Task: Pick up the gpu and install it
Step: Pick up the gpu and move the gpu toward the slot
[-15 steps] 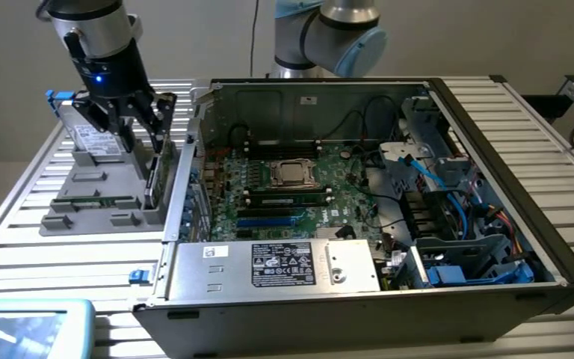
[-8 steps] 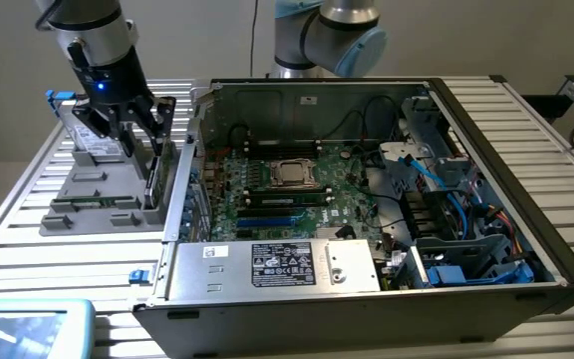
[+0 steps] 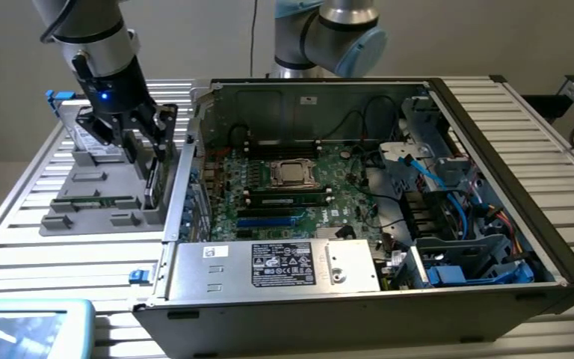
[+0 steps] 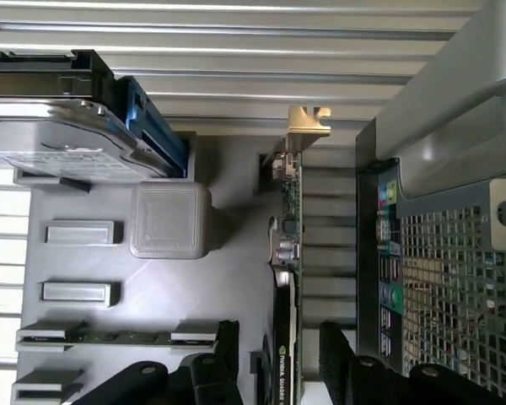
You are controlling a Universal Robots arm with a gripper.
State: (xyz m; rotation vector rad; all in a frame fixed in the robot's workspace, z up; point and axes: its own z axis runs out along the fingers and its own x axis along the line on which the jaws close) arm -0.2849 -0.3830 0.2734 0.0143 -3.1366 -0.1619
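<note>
Spread wide and holding nothing, the end effector (image 4: pixel 280 337) hangs over the grey holder tray (image 3: pixel 78 217) at the exterior view's left, its 2 fingers (image 4: pixel 215 371) straddling the gpu (image 4: pixel 288 253), which stands on edge in a slot at the tray's side nearest the computer case (image 3: pixel 367 307). Furthest toward the exterior view's left, the silver hard drive (image 3: pixel 93 138) sits upright in its own cradle and a green memory stick (image 3: pixel 102 200) lies in a low slot, both apart from the fingers. Next comes the gpu itself (image 3: pixel 152 183), not yet gripped, its metal bracket (image 4: pixel 308 122) at the far end. Just beside it rises the case wall, and further toward the exterior view's right lies the motherboard (image 3: pixel 267 187) with its blue expansion slots (image 3: pixel 267 222), unoccupied. Risks, as I judge them: the card is thin and the case stands close, so the finger on that side could strike the sheet metal. A closure that lands off-centre might tilt the card in its slot or squeeze components on its face, and the bracket could snag the tray.
</note>
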